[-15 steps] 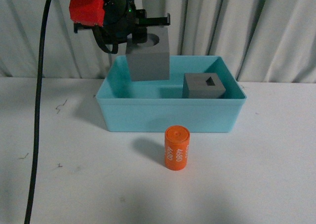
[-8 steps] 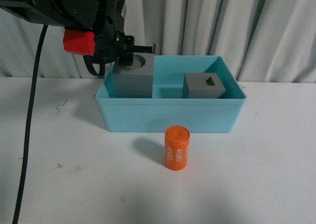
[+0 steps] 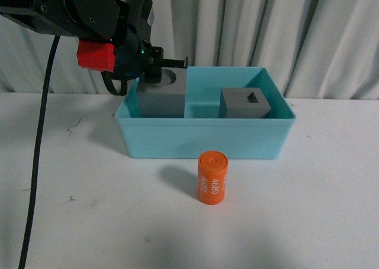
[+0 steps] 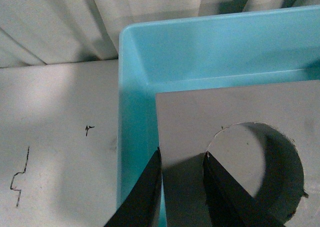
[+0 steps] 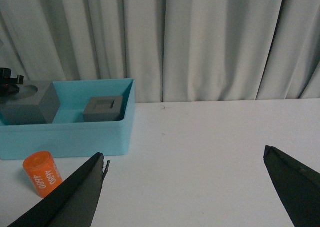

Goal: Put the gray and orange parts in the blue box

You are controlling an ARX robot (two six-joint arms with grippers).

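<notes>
1. My left gripper reaches in over the left end of the blue box. Its fingers are clamped on the gray cube with the round recess.
2. In the left wrist view, one finger runs down the cube's outer side and the other sits inside the round recess. They pinch the wall of the cube between them, close against a corner of the box.
3. That cube sits low inside the box with its top above the rim. I cannot tell whether it rests on the box floor.
4. The gray cube with the rectangular recess sits in the right half of the box, apart from the first cube.
5. The orange cylinder, marked "4680", stands upright on the white counter. It is just outside the box's front wall, near the middle of that wall.
6. My right gripper hangs over the counter well apart from the box, its fingers spread wide.
7. A pale curtain hangs behind the box.
</notes>
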